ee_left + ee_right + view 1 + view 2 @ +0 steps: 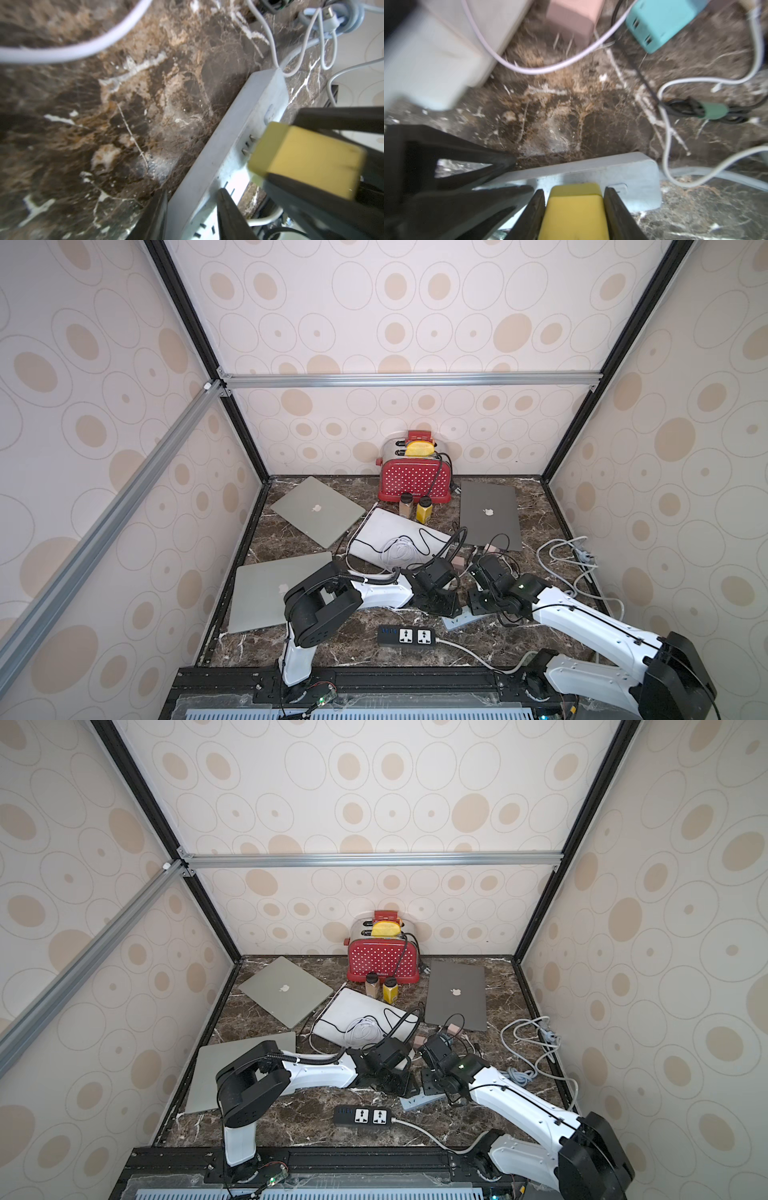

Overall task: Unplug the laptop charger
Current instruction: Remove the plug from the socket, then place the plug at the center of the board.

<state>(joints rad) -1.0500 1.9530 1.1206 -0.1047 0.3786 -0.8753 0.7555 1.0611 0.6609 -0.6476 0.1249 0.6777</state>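
Yellow and blocky, the charger [574,212] is held just off the socket face of a white power strip [623,172], and the right hand [574,190] is clamped on it, one dark finger [535,207] pressed to each flank. In the left wrist view the same charger [301,162] shows above the strip [245,116], with open slots just beside it.

The left hand [193,192] is closed around the strip's other end, a finger [228,209] on each long side, pinning it to the marble table [353,651].

In both top views the strip [457,621] [419,1100] lies near the middle of the table, a little to the right, mostly hidden under the two wrists. A black power strip [405,635] lies just nearer than it. Beyond the strip, a pink adapter [575,20] and a teal adapter [660,22] rest among loose cables. Four closed laptops are spread across the far and left parts, and a red toaster [415,485] stands against the far wall.
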